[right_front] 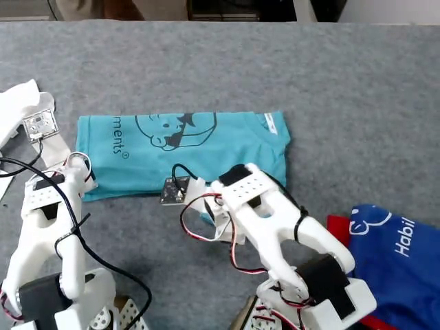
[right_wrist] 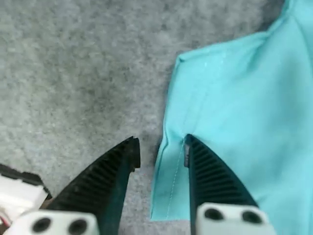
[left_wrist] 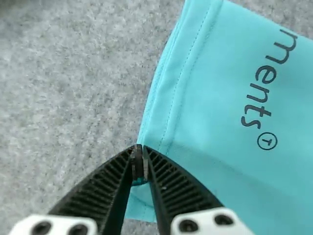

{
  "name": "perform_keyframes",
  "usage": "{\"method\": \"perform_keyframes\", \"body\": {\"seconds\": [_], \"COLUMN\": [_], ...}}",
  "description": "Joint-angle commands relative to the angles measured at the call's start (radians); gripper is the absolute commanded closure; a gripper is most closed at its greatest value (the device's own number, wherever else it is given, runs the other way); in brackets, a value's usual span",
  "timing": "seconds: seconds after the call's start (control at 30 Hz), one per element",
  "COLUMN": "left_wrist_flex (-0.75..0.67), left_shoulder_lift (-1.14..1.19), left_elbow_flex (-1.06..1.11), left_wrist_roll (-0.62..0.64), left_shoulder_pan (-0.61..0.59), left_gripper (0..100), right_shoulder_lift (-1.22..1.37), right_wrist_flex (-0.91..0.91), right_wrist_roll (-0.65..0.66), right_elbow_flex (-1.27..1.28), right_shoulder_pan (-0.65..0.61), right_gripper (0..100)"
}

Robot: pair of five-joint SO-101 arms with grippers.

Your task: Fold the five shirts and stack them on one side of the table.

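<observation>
A: Grippers?
B: Left gripper [left_wrist: 138, 165] is pressed together, pinching the teal shirt [left_wrist: 230, 98] at its hem. Right gripper [right_wrist: 160, 149] is spread, straddling that shirt's edge.
A: Surface?
B: Grey felt table [right_front: 344, 75]; the teal shirt lies flat mid-table.
A: Around?
B: A blue shirt [right_front: 395, 251] sits atop a red shirt [right_front: 337, 227] near the right arm's base, apart from the teal shirt

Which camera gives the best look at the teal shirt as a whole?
The high view: the teal shirt lies flat on the table, nearly its whole outline visible. The left wrist view has a hemmed corner pinched in the left gripper; the right wrist view has an edge between the right gripper's open jaws.
</observation>
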Motion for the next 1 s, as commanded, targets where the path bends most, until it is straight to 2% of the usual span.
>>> {"method": "perform_keyframes", "body": {"seconds": [0.0,0.13,0.23,0.6,0.77,0.97], "left_wrist_flex": [-0.018,-0.018,-0.018,-0.018,-0.018,-0.018], "left_shoulder_lift": [-0.004,-0.004,-0.004,-0.004,-0.004,-0.004], "left_elbow_flex": [-0.040,-0.040,-0.040,-0.038,-0.038,-0.038], "left_wrist_roll": [0.003,0.003,0.003,0.003,0.003,0.003], "left_shoulder_pan": [0.003,0.005,0.005,0.005,0.005,0.005], "left_gripper": [98,98,98,98,98,98], "right_shoulder_lift": [-0.117,-0.209,-0.199,0.114,0.243,0.259], "right_wrist_flex": [0.092,0.212,0.221,-0.009,-0.052,-0.054], "right_wrist_roll": [0.008,0.018,0.023,0.021,0.018,0.014], "right_elbow_flex": [-0.051,-0.117,-0.128,-0.122,-0.124,-0.119], "right_shoulder_pan": [0.018,0.016,0.018,0.028,0.031,0.038], "right_gripper": [82.3,82.2,82.2,82.2,82.2,82.2]}}
